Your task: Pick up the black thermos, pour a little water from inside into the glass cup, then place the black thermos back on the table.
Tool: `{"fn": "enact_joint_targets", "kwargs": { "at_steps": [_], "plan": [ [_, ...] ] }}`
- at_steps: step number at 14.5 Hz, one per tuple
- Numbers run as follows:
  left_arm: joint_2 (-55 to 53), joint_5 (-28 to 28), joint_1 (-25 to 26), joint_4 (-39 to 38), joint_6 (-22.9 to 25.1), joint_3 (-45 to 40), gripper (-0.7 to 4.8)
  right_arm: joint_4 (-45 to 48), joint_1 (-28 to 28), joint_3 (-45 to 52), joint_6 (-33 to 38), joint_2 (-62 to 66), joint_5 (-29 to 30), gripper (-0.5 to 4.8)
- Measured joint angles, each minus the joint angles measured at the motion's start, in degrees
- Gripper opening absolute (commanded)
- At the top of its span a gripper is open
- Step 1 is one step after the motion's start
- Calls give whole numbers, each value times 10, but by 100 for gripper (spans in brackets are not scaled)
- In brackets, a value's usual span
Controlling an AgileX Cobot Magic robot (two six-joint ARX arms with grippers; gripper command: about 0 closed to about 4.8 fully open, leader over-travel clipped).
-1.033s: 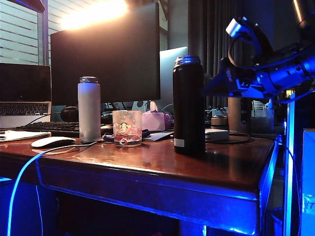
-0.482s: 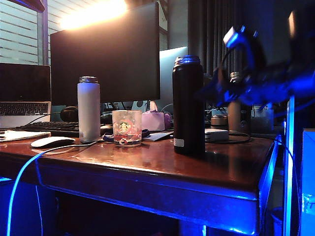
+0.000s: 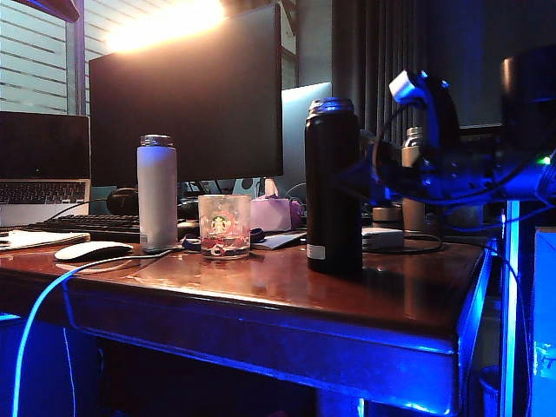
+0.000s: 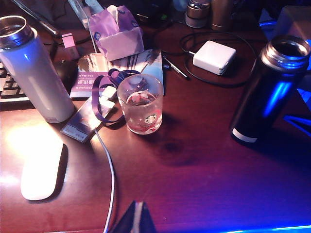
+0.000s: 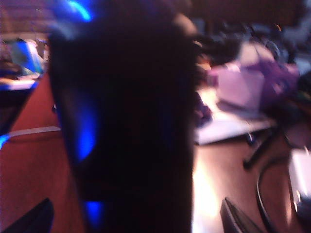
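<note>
- Step in hand: the approach to the black thermos (image 3: 333, 187); nothing is grasped and no water is poured yet.
- Black thermos: upright on the table (image 3: 261, 291), lid off, metal rim up, white label near its base; it stands right of the glass cup (image 3: 224, 226) and apart from it.
- Glass cup: upright near the middle of the table, between the white flask (image 3: 157, 193) and the thermos; in the left wrist view the glass cup (image 4: 140, 103) sits just beside a purple lanyard (image 4: 104, 92).
- Right gripper (image 3: 360, 174): level, at mid-height of the thermos, just beside its right flank. In the right wrist view the thermos (image 5: 129, 116) fills the frame as a dark blur, with 2 finger tips at the lower corners, 1 on each side; the jaws stand wide apart and hold nothing.
- Left gripper (image 4: 137, 219): above the front part of the table, well apart from both objects; only a dark tip shows, and it is shut on nothing.
- Next move, as a judgement: the fingers must pass either side of the body, then close squarely at mid-height. The flask is tall and slim, so a sideways nudge could tip it.
</note>
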State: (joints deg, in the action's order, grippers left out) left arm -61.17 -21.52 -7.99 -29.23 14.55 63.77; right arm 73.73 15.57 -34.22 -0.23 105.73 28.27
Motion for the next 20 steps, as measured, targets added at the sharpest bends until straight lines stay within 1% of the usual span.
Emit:
{"fn": "enact_joint_targets", "kwargs": {
  "at_steps": [4,7,11,17,20],
  "plan": [
    [0,0,0,0,0,0,-5,2,7,-14,0,0,-13,479],
    [0,0,0,0,0,0,-5,-20,12,-32,0,1,-23,479],
    [0,0,0,0,0,0,-5,-47,35,-56,-1,10,-28,479],
    [0,0,0,-1,0,0,-5,-59,40,-56,-2,20,-34,479],
    [0,0,0,-1,0,0,-5,-95,42,-78,-2,20,-43,479]
  ]
}}
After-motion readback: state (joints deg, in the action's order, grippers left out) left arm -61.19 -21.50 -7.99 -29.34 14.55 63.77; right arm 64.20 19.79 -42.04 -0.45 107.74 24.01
